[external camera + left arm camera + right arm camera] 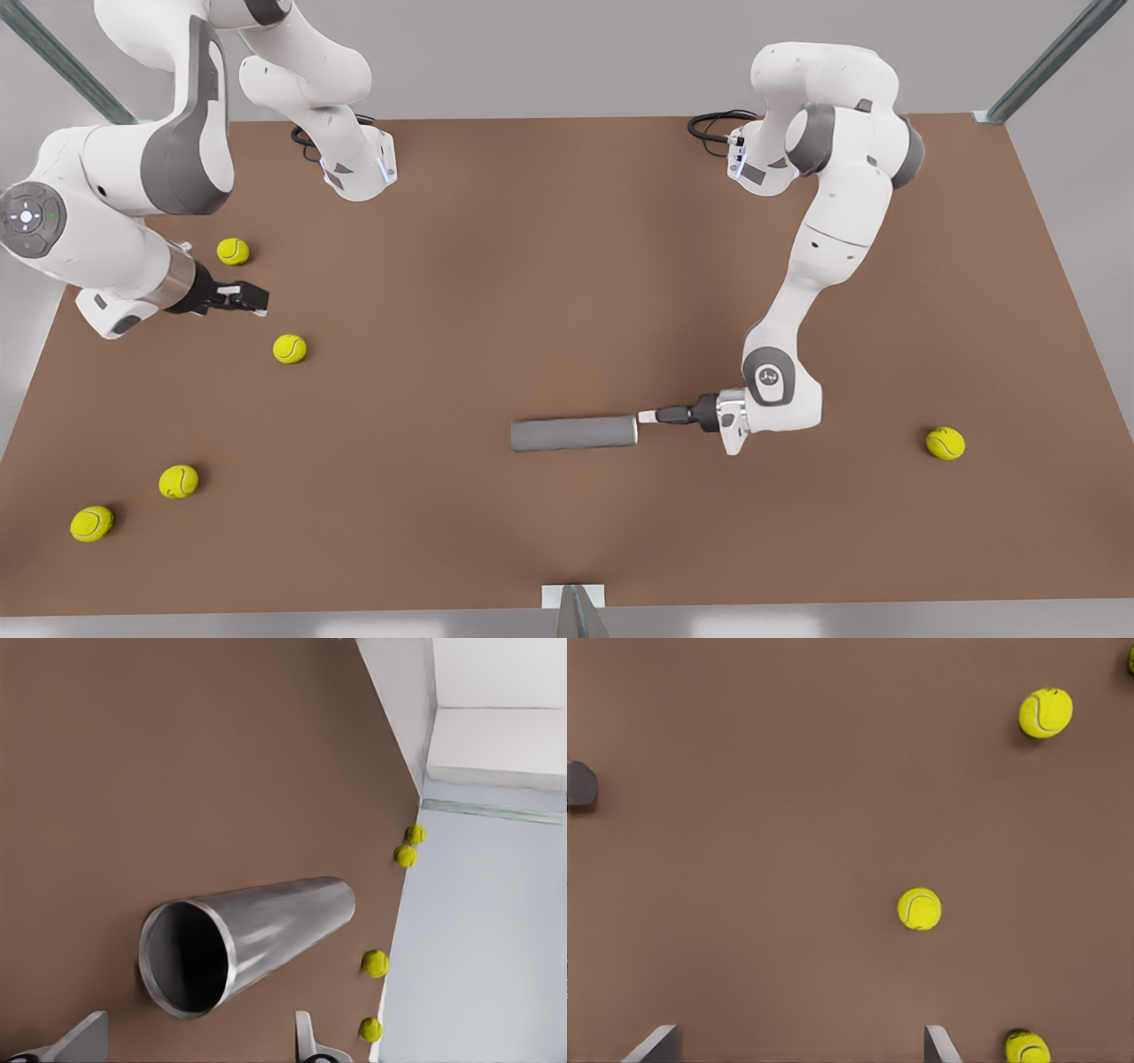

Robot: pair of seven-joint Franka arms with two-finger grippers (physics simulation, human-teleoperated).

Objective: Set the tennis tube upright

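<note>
The tennis tube [574,434] lies flat on the brown tabletop [567,266], near the front edge, a little right of the middle in the front view. The left claw [648,416] sits level at the tube's right end, facing its hollow mouth [186,958] with fingers [306,1041] spread wide, holding nothing. The right claw [252,299] waits over the front view's left among tennis balls [290,348], fingers apart and empty

Brown table [549,266]: tennis tube [573,434] lying flat; five tennis balls [290,348] scattered.
</note>
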